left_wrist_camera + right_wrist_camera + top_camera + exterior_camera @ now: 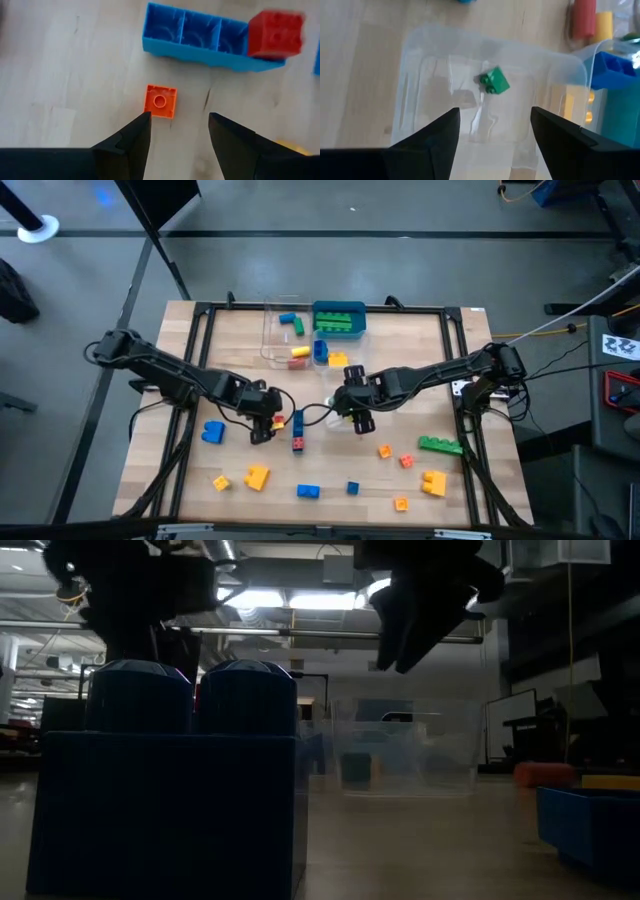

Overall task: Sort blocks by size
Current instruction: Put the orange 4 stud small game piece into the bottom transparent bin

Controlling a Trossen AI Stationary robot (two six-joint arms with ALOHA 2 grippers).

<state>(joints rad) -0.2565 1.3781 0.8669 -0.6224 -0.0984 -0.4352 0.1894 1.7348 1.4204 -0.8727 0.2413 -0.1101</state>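
From above, my left gripper (266,423) is hovering just left of the blue bar (298,432) mid-table, my right gripper (353,416) beside it.

Past my left wrist, fingers parted and empty, I'm straddling a tiny orange brick (160,101): light, rigid, slick; I'd pinch its flat sides.

Past my right wrist, fingers spread, a small green brick (494,81) is lying loose in the clear tub (415,80).

On the table (230,340) the high view shows two arms, each ending in one claw: the left claw (268,420) and the right claw (355,415). Loose bricks on the bare wood: three blue (213,432), three yellow (257,476), three small orange (385,451), and one long green bar (440,445). There are three clear tubs (280,330) and one teal tray (338,320).
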